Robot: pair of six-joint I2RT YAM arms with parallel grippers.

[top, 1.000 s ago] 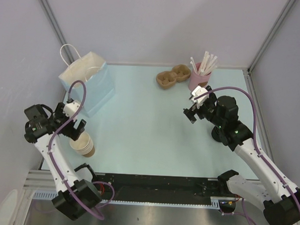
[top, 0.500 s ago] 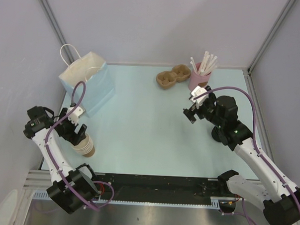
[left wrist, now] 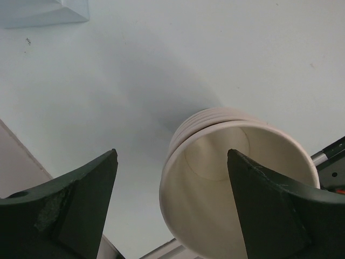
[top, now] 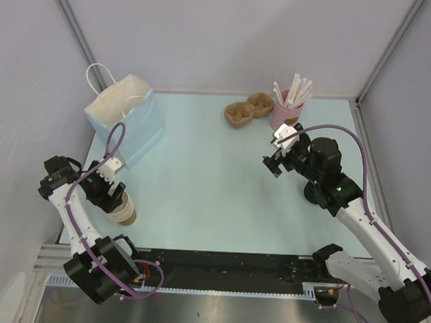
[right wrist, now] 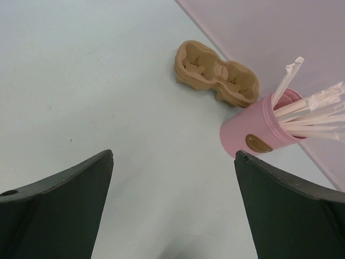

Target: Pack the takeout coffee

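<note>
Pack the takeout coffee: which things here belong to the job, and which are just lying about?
Job: stack of lidless cups, at the open left hand; blue paper bag, probably what gets packed.
Also for the job, not just lying about: brown cup carrier; pink cup of straws. No lidded coffee in view.

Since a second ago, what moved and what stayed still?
The left gripper pulled back toward the near edge and lowered, jaws open, at the stack of cups, with nothing gripped. The right gripper, blue bag, pink straw cup and cup carrier stayed put.
</note>
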